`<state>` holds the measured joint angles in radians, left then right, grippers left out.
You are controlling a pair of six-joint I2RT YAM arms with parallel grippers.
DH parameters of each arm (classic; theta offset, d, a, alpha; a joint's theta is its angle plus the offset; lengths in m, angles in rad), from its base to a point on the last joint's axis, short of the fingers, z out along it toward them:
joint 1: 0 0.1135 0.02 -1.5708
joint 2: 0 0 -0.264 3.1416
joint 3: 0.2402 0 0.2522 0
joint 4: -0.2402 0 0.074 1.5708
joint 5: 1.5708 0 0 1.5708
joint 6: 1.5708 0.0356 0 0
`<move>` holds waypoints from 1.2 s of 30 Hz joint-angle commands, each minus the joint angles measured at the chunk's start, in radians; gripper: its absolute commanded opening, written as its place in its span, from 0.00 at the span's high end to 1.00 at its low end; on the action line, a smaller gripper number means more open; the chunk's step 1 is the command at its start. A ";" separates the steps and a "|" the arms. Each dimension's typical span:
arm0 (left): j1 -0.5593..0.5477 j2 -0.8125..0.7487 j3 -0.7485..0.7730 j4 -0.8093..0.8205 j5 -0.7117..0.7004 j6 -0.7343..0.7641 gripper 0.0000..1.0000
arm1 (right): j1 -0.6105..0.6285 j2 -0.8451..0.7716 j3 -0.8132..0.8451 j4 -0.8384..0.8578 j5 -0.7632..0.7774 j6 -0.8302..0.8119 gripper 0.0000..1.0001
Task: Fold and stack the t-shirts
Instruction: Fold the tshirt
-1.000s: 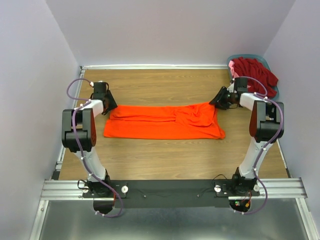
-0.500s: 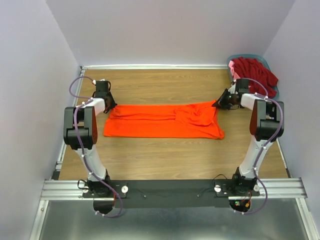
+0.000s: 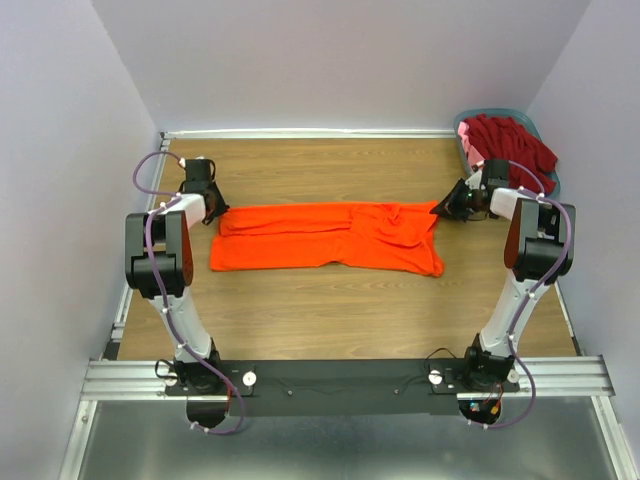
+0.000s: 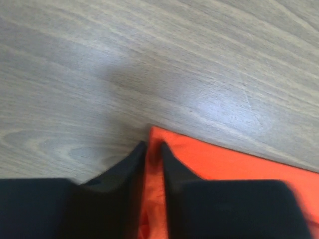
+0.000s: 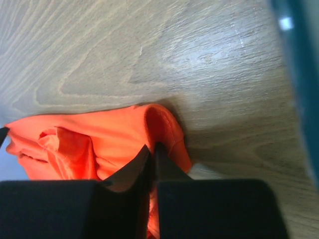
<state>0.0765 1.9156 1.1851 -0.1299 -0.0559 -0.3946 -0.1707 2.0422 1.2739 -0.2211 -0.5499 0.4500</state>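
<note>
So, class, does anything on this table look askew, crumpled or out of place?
The orange shirt is not flat: its right end is bunched into wrinkles near the right gripper, and its near edge runs crooked. Red shirts sit heaped, unfolded, in the basket at the far right corner.

The top view is softly, evenly lit, with faint shadows. Pale glare sheens the wooden table (image 4: 219,104) in both wrist views. The left gripper (image 4: 153,147) is blurred up close.
</note>
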 commanded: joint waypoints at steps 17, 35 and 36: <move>-0.127 -0.395 -0.103 -0.226 -0.202 -0.181 0.17 | 0.236 -0.408 -0.071 -0.136 0.320 -0.088 0.34; -0.084 -0.354 -0.280 0.076 -0.019 0.020 0.29 | 0.349 -0.660 -0.407 -0.165 0.228 -0.114 0.34; -0.084 -0.343 -0.271 0.072 -0.024 0.023 0.31 | 0.349 -0.665 -0.413 -0.165 0.231 -0.116 0.34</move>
<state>-0.0067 1.5352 0.8818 -0.0986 -0.0925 -0.4080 0.1711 1.4208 0.8890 -0.3717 -0.3084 0.3542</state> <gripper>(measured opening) 0.719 0.659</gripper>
